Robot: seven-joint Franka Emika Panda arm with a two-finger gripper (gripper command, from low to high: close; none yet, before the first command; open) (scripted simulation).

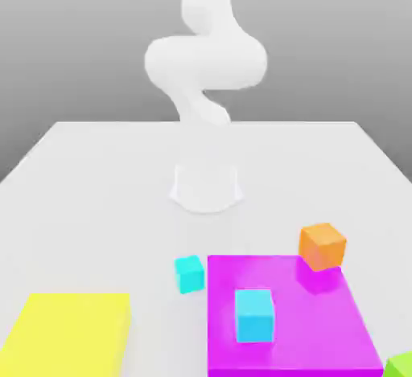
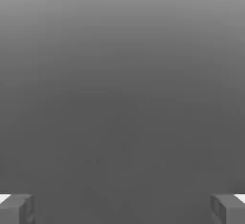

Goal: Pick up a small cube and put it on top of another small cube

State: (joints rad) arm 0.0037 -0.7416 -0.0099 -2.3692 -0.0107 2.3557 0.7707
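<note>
A small cyan cube (image 1: 189, 273) rests on the white table just off the magenta slab's far corner, toward the exterior view's left. A light blue cube (image 1: 254, 315) stands on the magenta slab (image 1: 322, 335). An orange cube (image 1: 323, 245) sits at that slab's far corner on the exterior view's right. The white arm (image 1: 205, 62) rises from its base (image 1: 206, 186) behind the cubes and curls upward, well above them. In the hand view my gripper (image 2: 122, 209) is open, its grey fingertips (image 2: 17, 208) far apart with plain grey background between them.
A flat yellow slab (image 1: 68, 335) lies at the front on the exterior view's left. A green block's corner (image 1: 400, 365) shows at the front on the exterior view's right. The white table (image 1: 96, 190) stretches back past the arm's base.
</note>
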